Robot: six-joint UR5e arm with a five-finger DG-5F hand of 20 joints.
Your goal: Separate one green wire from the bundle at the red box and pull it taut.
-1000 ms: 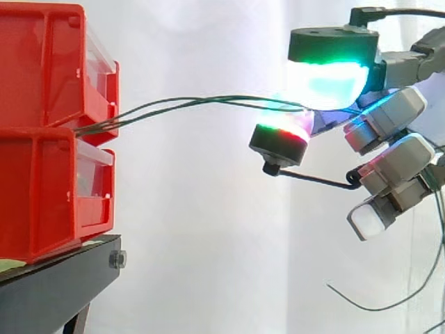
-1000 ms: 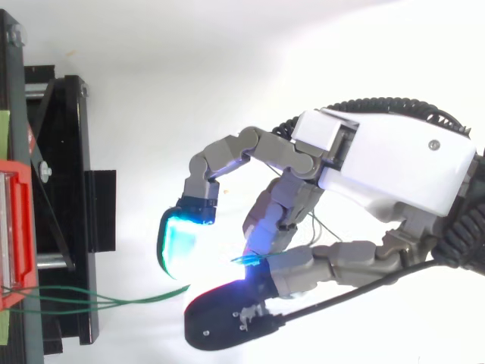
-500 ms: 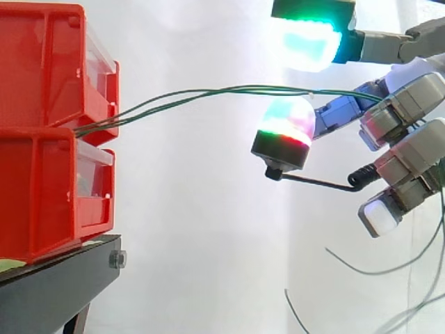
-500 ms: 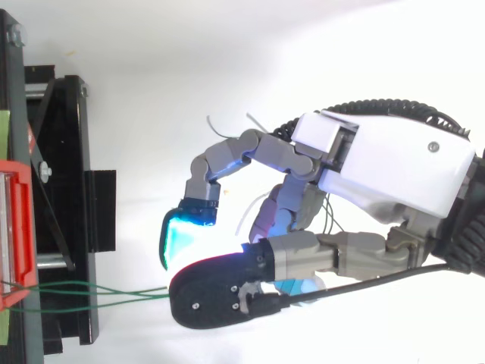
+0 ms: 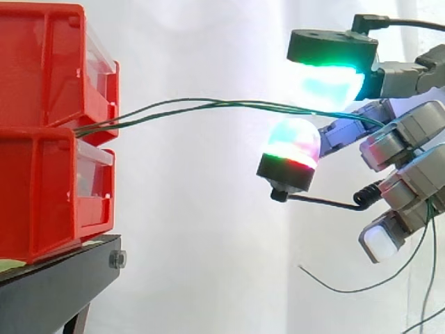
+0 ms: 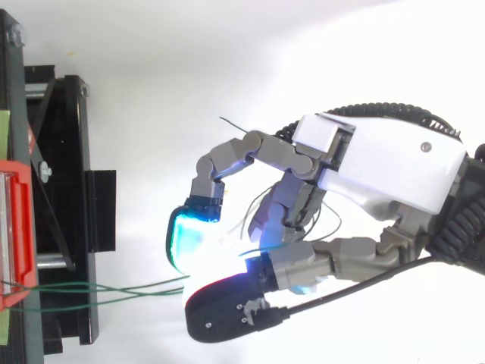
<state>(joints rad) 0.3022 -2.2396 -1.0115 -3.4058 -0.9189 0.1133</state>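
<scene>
Several thin green wires leave the gap between the two stacked red bins and run right in a shallow arc to my hand. They pass between a cyan-glowing upper pad and a red-and-green lower pad, then go in among the curled fingers behind. A small gap shows under the wires at the lower pad. From above, the wires reach from the bin to the hand. Loose wire ends dangle below the hand.
The bins sit on a black stand at the left, seen from above as a black frame. A white curtain lies behind everything. Open space separates the bins from the hand.
The upper pad lifted off the wires half a second ago and has come back down close over them. The hand has drifted slightly right, and the loose wire ends have swung.
</scene>
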